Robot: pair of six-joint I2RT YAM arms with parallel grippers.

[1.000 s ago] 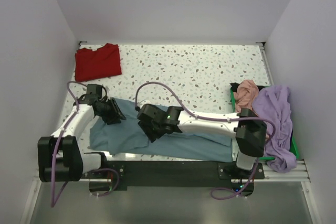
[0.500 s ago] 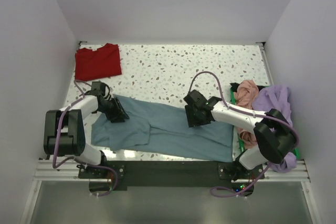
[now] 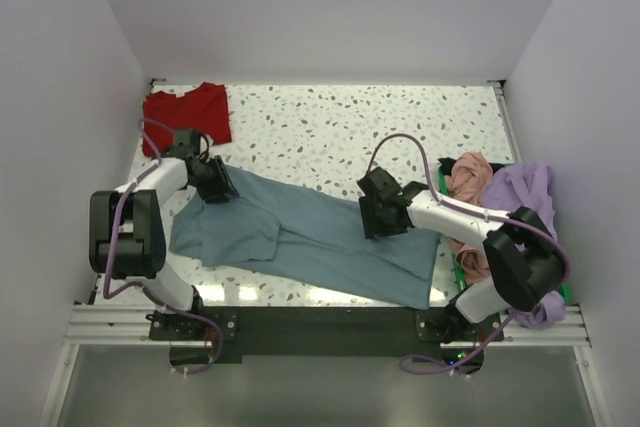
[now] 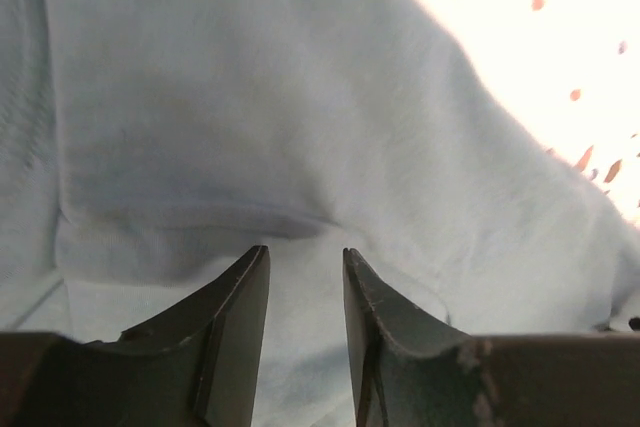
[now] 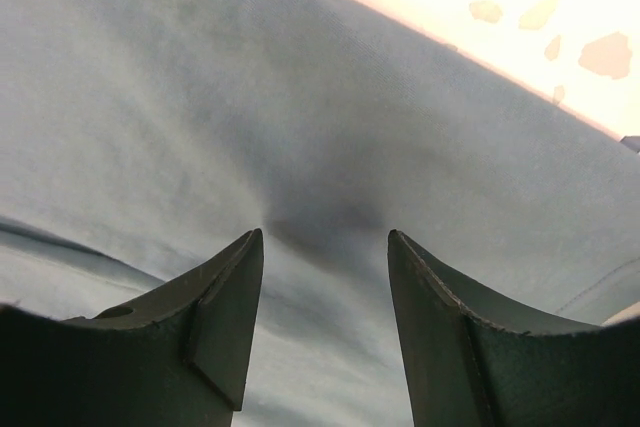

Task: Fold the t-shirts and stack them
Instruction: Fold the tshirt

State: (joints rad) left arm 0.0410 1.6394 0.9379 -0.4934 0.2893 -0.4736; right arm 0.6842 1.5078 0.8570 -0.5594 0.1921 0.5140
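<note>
The slate-blue t-shirt (image 3: 320, 242) lies spread out along the near half of the table. My left gripper (image 3: 217, 187) is down on its far left corner; in the left wrist view (image 4: 305, 252) the jaws stand a little apart, with flat cloth (image 4: 250, 117) between and under them. My right gripper (image 3: 378, 219) is down on the shirt's right part, in from the far edge. In the right wrist view (image 5: 325, 237) the jaws stand apart over a dark pucker in the cloth (image 5: 320, 217). A folded red t-shirt (image 3: 186, 117) lies at the back left.
A green basket (image 3: 442, 185) at the right edge holds a salmon-pink shirt (image 3: 468, 177) and a lavender shirt (image 3: 530, 222) that hangs over its side. White walls close in the speckled table (image 3: 360, 127) on three sides. Purple cables loop off both arms.
The right arm swung from the shirt's middle to its middle right, stretching the shirt out. Since then both grippers and the shirt's far edge have shifted a little away from the near edge.
</note>
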